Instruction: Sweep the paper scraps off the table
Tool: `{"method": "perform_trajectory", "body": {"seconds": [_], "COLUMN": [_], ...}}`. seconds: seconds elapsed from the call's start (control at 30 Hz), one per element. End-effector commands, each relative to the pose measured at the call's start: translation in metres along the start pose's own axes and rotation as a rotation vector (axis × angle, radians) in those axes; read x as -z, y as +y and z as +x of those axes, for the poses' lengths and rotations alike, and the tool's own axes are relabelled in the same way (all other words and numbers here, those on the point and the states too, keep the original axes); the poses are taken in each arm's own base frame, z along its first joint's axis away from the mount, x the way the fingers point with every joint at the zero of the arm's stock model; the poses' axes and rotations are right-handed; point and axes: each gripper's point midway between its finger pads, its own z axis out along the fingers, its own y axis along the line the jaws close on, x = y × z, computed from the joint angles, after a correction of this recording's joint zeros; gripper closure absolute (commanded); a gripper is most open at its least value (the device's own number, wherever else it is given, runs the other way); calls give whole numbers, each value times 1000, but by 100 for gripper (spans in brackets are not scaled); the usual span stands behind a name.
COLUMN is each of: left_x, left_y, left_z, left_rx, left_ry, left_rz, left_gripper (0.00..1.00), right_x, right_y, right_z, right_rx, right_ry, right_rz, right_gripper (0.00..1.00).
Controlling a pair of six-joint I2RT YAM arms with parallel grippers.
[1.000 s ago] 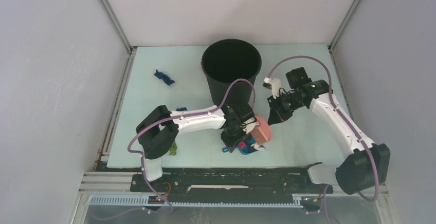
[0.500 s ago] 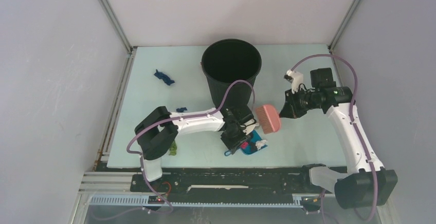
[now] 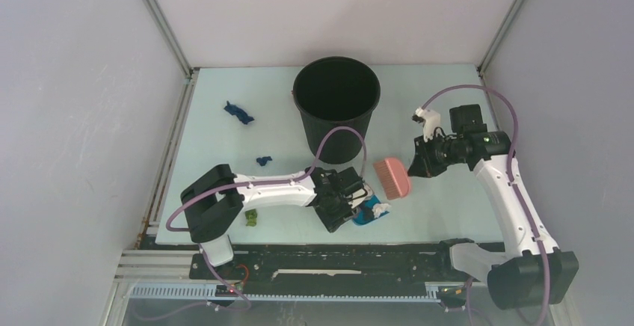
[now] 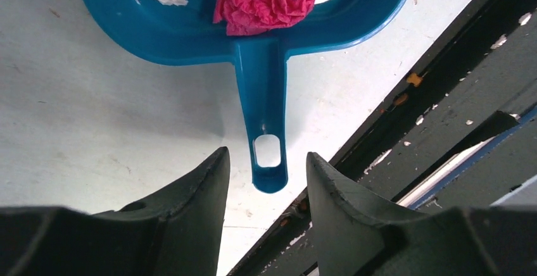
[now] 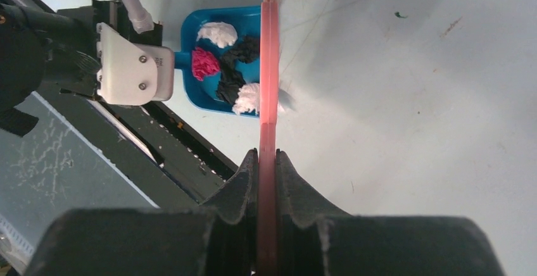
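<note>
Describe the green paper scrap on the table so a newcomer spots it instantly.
From the black bucket at the table's back, drop to the near-left edge, beside the left arm's dark elbow joint: the green scrap lies there. It is the only green one; the two dark blue scraps lie farther back, and the rest sit in the blue dustpan.

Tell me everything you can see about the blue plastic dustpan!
The blue plastic dustpan looks smooth, with a shallow scoop and a straight handle with a hanging hole at its end. It lies flat on the pale green table near its front edge, holding crumpled magenta, white and black paper scraps. The open left gripper straddles the handle's end without touching it.
</note>
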Motion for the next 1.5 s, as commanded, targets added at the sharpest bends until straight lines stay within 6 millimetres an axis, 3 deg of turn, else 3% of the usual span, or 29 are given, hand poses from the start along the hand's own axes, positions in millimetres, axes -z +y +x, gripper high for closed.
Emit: {"method": "perform_trajectory", "body": {"seconds": [0.0, 0.13, 0.6, 0.77, 1.1, 1.27, 1.33, 1.47], "left_x": [3, -3, 2, -1, 12, 39, 52, 79], "left_y": [-3, -3, -15, -17, -23, -26, -25, -23], "left_z": [-15, -18, -10, -19, -25, -37, -45, -63], "left_rx": [-37, -44, -52, -50, -41, -50, -53, -57], "left_ry": [-98, -79, -10, -28, -67, -132, -152, -187], "left_rz": [-34, -47, -8, -4, 28, 26, 15, -4], "left_gripper": [48, 55, 90, 99, 100, 100, 100, 100], "right_x": [3, -4, -35, -29, 22, 54, 54, 37], "right_y": [-8, -13, 5, 17, -38, -89, -103, -116], "right_z": [9, 15, 21, 13, -8, -19, -16, -3], "right_rx": [25, -6, -14, -50, -163, -352, -405, -470], "right_ry": [13, 42, 141, 86, -86, -268, -305, -313], "right_rz": [77, 82, -43, -123, 83, 182, 174, 131], "right_gripper": [100, 100, 100, 100, 100, 100, 100, 100]}}
